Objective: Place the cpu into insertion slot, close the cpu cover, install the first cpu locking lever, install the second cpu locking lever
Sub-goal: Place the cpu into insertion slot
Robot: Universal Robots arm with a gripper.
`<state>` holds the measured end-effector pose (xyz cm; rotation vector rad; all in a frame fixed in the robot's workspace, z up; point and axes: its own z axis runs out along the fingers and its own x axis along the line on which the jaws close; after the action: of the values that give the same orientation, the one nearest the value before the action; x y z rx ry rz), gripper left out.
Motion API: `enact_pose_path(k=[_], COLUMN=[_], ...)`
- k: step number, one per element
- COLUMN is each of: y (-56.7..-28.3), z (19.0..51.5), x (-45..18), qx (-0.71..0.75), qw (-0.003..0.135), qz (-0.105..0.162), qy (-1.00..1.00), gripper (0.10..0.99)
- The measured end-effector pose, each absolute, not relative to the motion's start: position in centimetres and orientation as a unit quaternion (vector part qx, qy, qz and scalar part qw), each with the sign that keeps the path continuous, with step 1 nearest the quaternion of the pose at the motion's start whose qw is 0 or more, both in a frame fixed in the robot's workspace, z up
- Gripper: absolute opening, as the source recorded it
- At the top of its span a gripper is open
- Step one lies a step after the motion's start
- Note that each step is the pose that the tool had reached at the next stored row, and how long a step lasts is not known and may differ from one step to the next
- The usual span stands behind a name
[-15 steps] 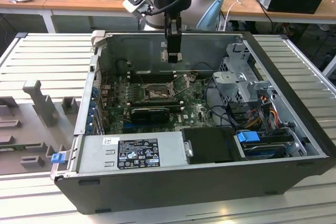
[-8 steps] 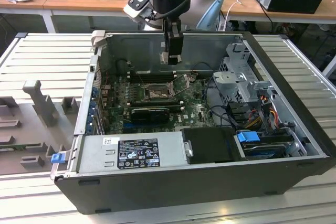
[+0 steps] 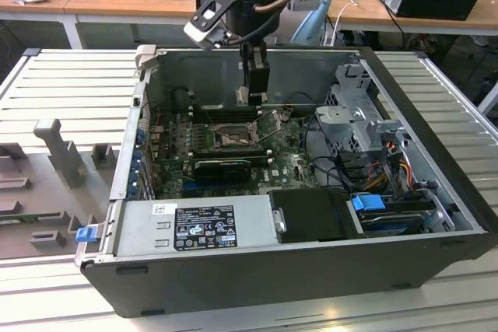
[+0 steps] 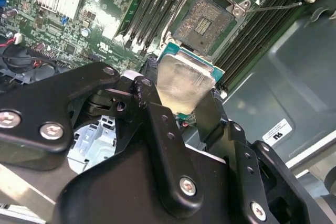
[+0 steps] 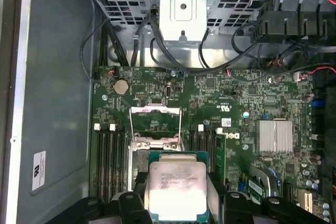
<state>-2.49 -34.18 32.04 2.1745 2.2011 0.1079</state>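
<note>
CPU [image 5: 175, 190] hangs above the motherboard [image 5: 236, 103], pinched by two opposite edges between the black fingers [image 5: 137, 198] of the gripper [image 5: 176, 196]. The jaws are closed on it, and it is not in the insertion slot [image 4: 205, 22].

The first wrist view shows the chip's metallic face squarely, with a silvery windowed frame, apparently the cpu cover [image 5: 156, 110], just beyond it. Whether that frame is raised or lies flat is hard to tell. The second wrist view shows the chip tilted and partly behind the finger linkage, and the socket's dark pin field lies bare near the chip's far corner. A thin locking lever [image 4: 273, 8] sticks out beside the socket over the memory slots [image 4: 252, 30].

In the exterior view the arm comes down at the upper middle of the frame, inside the open computer case [image 3: 436, 192]. There the chip is too small to make out between the fingertips (the socket sits just below them). A finned heatsink [image 5: 274, 136], the drive cage [image 5: 184, 3] and loose black cables [image 5: 157, 51] surround the board. The power supply [image 3: 194, 227] fills the lower part of the case.
</note>
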Motion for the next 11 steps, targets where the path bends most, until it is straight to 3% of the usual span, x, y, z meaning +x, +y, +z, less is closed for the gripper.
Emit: enact_pose_path(k=[11], y=[-34.2], z=[29.3], x=[-2.8], qx=[0.701], qw=[0.020], qz=[0.036], qy=[0.712], gripper=[0.529])
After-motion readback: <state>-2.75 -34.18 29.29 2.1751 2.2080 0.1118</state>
